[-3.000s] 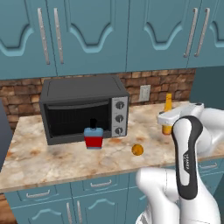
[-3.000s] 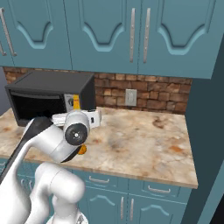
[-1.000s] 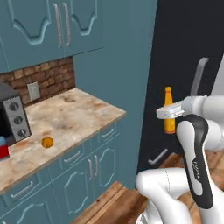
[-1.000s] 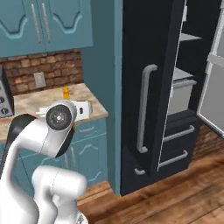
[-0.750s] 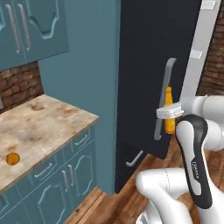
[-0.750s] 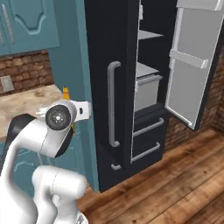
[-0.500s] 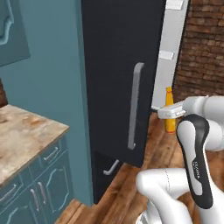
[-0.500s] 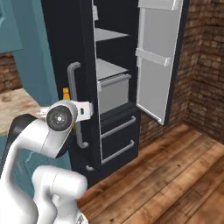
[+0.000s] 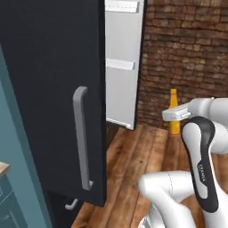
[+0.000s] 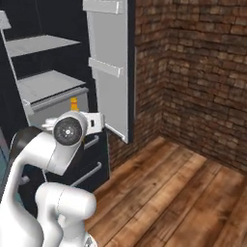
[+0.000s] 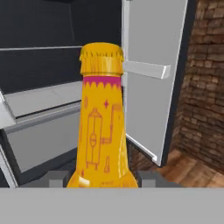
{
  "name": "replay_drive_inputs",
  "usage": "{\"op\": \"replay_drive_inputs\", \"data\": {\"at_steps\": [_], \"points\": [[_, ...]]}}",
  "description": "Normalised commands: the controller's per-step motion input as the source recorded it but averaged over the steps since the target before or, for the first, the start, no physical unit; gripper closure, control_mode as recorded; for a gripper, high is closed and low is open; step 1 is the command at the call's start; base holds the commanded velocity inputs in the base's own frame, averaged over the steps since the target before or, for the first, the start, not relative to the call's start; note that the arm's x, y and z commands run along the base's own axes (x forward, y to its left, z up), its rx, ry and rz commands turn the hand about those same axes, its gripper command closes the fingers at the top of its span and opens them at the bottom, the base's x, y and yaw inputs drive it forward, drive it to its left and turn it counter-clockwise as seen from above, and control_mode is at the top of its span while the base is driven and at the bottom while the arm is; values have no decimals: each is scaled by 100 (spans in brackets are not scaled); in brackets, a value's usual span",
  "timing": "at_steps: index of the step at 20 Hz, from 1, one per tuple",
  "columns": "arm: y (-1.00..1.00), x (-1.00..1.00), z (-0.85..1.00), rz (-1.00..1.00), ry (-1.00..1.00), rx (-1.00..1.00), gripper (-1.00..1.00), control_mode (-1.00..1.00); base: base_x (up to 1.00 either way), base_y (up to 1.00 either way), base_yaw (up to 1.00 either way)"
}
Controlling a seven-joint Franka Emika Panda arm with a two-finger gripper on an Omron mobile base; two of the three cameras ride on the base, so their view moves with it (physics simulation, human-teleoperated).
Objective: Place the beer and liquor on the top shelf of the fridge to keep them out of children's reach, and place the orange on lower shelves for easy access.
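End effector [image 11: 103, 178] clenched on beer [image 11: 101, 122], upright, before open fridge [image 10: 43, 87]. Label: pink band, line drawings; no readable writing.

The beer [image 11: 101, 118] stands upright, an amber-orange bottle with a crimped yellowish cap, a pink band below it and line drawings printed on the neck. The hand [image 9: 175, 114] grips its body, neck rising above. The fridge [image 9: 49, 89] is tall and dark, with a grey bar handle; its door is swung open, showing white bins. Inside, the top shelf of the fridge [image 10: 41, 45] lies flat and grey.
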Motion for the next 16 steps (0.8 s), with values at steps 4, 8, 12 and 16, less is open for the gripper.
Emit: {"op": "replay_drive_inputs", "data": {"at_steps": [4,8,12,16], "points": [[0,0,0,0,0,0,100,100,61,-26,9],[0,0,0,0,0,0,100,100,58,-28,44],[0,0,0,0,0,0,100,100,61,-37,59],[0,0,0,0,0,0,100,100,68,-46,64]]}}
